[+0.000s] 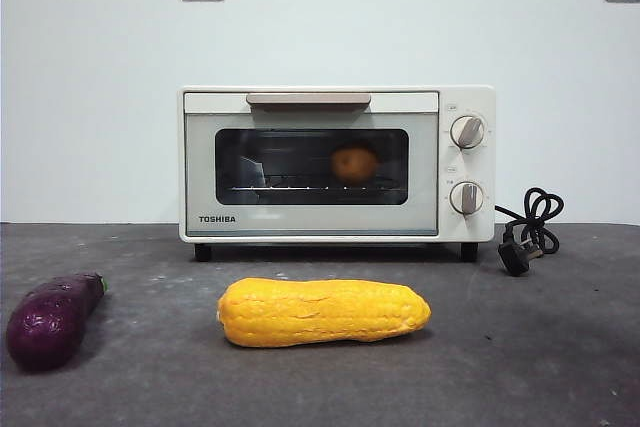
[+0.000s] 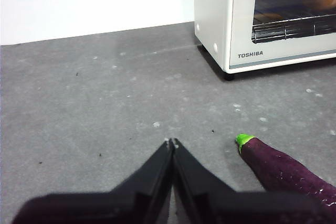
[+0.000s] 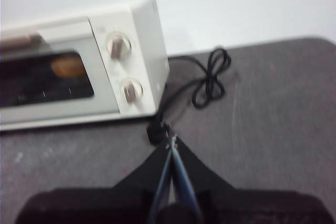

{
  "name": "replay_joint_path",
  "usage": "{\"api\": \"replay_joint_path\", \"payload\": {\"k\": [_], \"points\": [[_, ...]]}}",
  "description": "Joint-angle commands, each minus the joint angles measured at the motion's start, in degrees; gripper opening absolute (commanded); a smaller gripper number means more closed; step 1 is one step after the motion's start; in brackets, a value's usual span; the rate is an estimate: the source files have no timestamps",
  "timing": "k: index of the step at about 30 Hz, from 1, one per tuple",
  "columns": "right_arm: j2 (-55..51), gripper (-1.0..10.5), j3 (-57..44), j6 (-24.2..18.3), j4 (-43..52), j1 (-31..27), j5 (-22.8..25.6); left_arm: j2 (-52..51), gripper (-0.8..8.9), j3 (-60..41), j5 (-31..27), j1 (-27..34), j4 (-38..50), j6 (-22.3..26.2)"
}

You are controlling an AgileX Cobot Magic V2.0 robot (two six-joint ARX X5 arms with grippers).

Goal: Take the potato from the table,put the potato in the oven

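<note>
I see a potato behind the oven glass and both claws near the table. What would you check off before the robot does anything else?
1. potato on the rack inside the oven: ok.
2. Oven door closed: ok.
3. left gripper shut, holding nothing, beside the eggplant: ok.
4. right gripper shut, holding nothing, near the plug: ok.
5. corn cob lying in front of the oven, untouched: ok.
6. Oven switched on or off: cannot tell.

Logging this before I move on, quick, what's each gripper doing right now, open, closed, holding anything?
Left gripper: closed, holding nothing, above the table beside the eggplant.
Right gripper: closed, holding nothing, near the oven's plug.
</note>
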Motion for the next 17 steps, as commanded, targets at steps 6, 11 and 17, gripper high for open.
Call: {"api": "replay_joint_path", "payload": {"k": [6,11,17], "points": [[-0.2,0.0,-0.6,0.7,-6.0,0.0,-1.4,-0.1,-0.04,-0.9,-0.2,0.2,0.1,-0.6],[-0.2,0.0,-0.6,3.7,-5.9,0.1,-1.2,-0.1,-0.04,-0.9,-0.2,0.2,0.0,-0.6],[-0.1,0.0,-0.6,3.7,-5.9,0.1,-1.3,-0.1,-0.04,-0.9,-0.2,0.2,0.1,-0.6]]}}
